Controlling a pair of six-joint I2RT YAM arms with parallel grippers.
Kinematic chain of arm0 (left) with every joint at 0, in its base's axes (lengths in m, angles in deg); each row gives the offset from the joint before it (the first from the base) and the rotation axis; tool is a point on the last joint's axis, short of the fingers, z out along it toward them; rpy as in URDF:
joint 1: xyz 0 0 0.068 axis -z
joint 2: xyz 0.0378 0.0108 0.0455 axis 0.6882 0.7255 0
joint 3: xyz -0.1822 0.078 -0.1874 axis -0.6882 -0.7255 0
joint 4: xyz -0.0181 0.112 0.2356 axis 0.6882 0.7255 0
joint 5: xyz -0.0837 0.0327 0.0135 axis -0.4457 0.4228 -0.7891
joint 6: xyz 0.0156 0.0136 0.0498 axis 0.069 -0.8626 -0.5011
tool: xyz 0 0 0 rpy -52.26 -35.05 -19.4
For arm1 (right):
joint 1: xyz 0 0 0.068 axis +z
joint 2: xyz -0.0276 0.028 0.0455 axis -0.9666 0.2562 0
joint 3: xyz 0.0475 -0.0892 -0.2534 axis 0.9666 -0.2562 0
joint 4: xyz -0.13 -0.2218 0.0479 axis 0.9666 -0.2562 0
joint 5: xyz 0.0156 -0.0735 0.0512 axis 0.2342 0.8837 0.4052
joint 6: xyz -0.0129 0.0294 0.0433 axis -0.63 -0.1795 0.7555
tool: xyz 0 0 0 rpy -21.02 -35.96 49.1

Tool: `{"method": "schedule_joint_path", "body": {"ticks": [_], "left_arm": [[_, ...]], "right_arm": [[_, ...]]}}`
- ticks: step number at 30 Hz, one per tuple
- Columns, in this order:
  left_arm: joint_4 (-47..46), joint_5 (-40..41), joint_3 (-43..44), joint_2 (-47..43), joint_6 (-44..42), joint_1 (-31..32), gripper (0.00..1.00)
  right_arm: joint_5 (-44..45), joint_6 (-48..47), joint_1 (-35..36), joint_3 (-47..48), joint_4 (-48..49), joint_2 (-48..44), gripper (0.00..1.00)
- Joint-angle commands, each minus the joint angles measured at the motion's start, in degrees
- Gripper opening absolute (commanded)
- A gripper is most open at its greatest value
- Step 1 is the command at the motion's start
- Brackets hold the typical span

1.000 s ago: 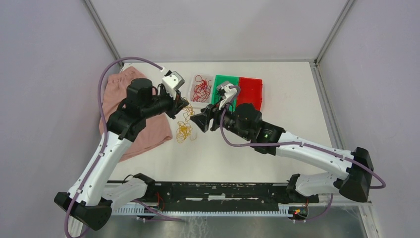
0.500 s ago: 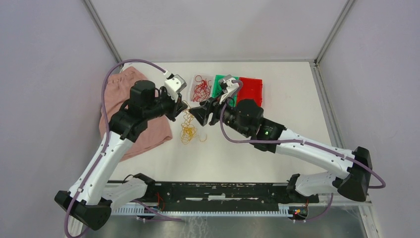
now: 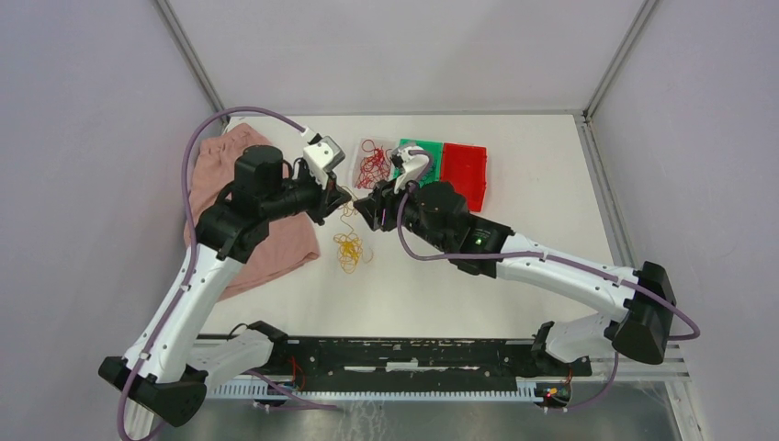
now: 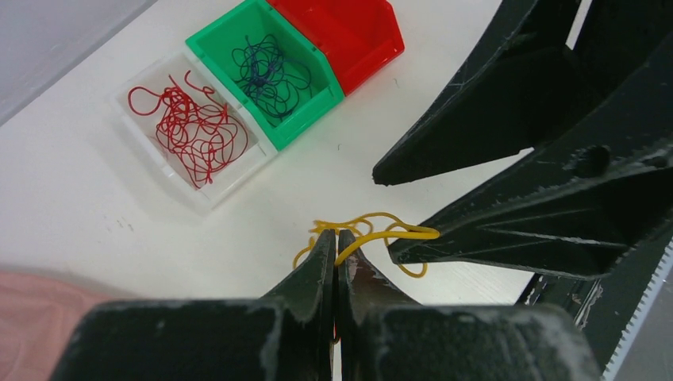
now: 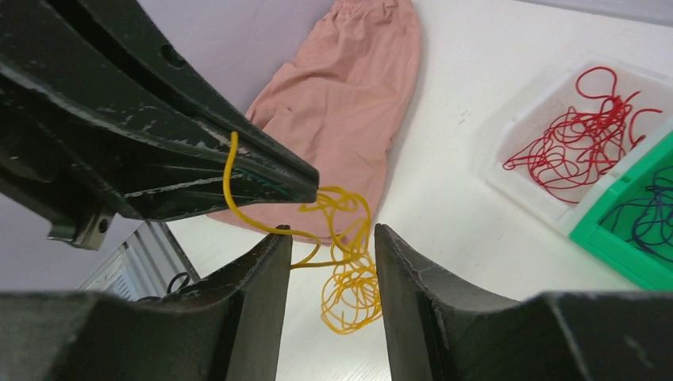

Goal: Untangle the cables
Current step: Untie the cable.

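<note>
Left fingers (image 4: 317, 274): closed flat against each other, pinching a strand of the yellow cables (image 4: 389, 236) at the tips, raised above the table (image 4: 95, 206). Right fingers (image 5: 254, 294): parted, facing the left pair tip to tip, with yellow loops passing through the gap; one loop touches a tip, no grip evident. The rest of the yellow bundle hangs down to a clump above the table between the arms. Red cables (image 4: 194, 131) lie in the clear tray (image 4: 218, 190); dark blue cables (image 4: 266, 67) in the green bin (image 4: 301, 119) beside it; red bin (image 4: 349, 36) next along. Pink cloth (image 5: 341, 95) lies left of the clump
</note>
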Motion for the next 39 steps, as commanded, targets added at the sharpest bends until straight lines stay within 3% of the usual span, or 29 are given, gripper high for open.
{"method": "schedule_joint_path", "body": {"ticks": [1,10,15,29,39], "left_arm": [[1.9,-6.5,3.9,0.2,-1.2,0.3,0.03],[9.0,-15.5,8.7,3.1,-4.6,0.3,0.03],[13.3,-19.3,11.0,4.2,-7.3,0.3,0.03],[19.9,-26.7,17.1,5.8,-10.4,0.3,0.03],[20.0,-19.6,20.4,5.6,-13.0,0.3,0.03]], "right_arm": [[5.6,-2.8,0.6,4.3,-1.2,1.0,0.47],[12.8,-9.7,5.1,3.0,5.7,1.6,0.53],[15.7,-10.8,6.2,-2.7,16.5,-0.7,0.53],[24.2,-11.0,6.2,-10.1,17.6,-7.4,0.20],[32.5,-12.5,6.2,-16.5,12.1,-17.0,0.15]]}}
